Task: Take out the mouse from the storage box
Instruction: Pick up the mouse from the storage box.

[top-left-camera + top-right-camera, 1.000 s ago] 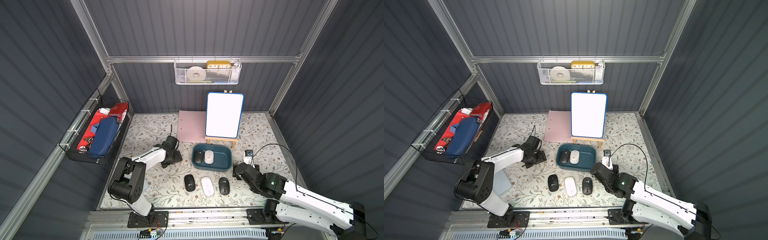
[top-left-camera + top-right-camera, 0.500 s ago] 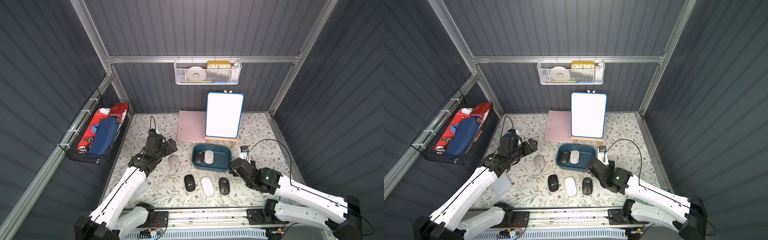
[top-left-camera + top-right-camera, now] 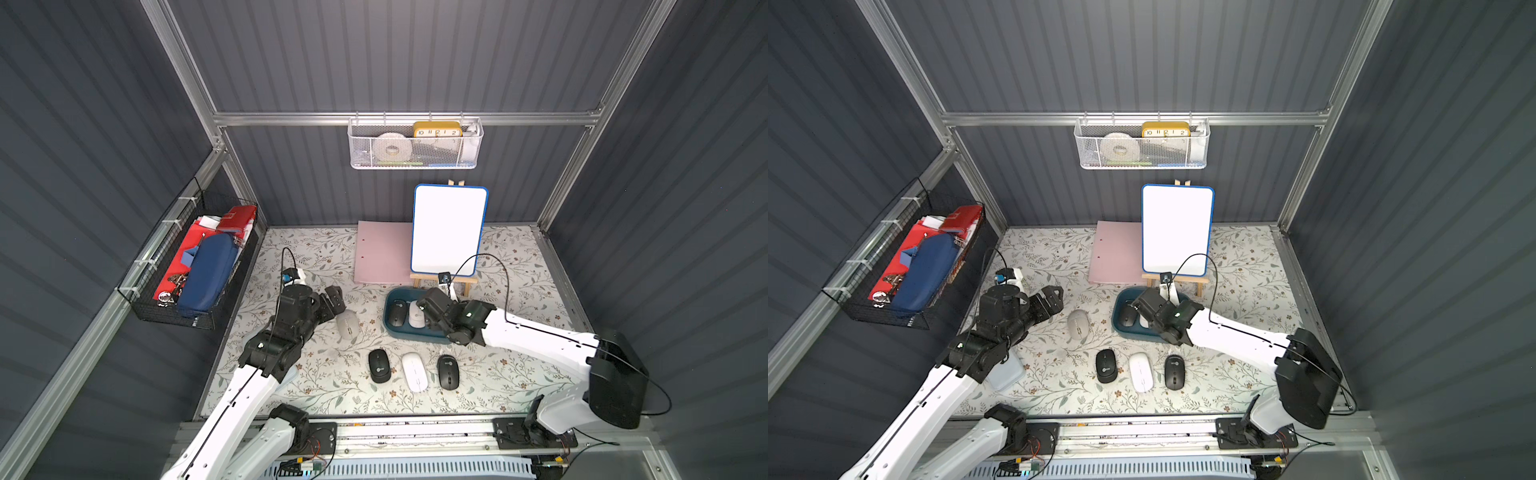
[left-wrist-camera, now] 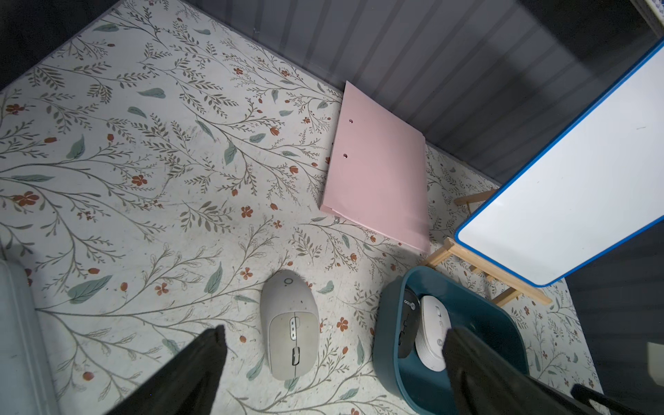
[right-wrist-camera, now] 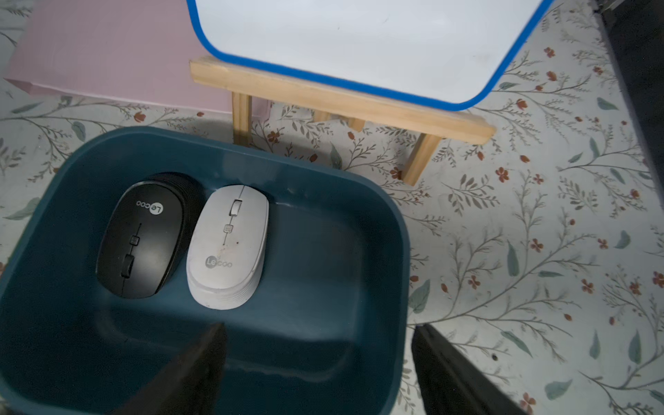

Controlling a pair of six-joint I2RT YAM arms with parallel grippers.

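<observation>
- 2 arms, left arm point(image 3: 243, 392) and right arm point(image 3: 536, 336): white link shells, black joint housings.
- Right shoulder housing point(image 3: 615, 382): big black rounded box.
- Black cable point(image 3: 506, 291) loops off the right wrist; thinner one on the left.
- Fingers point(image 5: 194, 366): matte black, tapered wedges.
- Base mounts point(image 3: 515, 434): black, with exposed coloured wiring.

- The left arm point(image 3: 245, 390), white with black joints, rises from the front rail and reaches forward, wrist bent downward.
- The left tool point(image 3: 337, 305) is black, its jaws spread wide with nothing between them.
- The right arm point(image 3: 540, 338) stretches low from its raised black elbow toward the middle.
- The right tool point(image 3: 428, 311) tilts downward, jaws apart and empty; in the right wrist view its two dark fingers point(image 5: 194, 366) frame a broad gap.
</observation>
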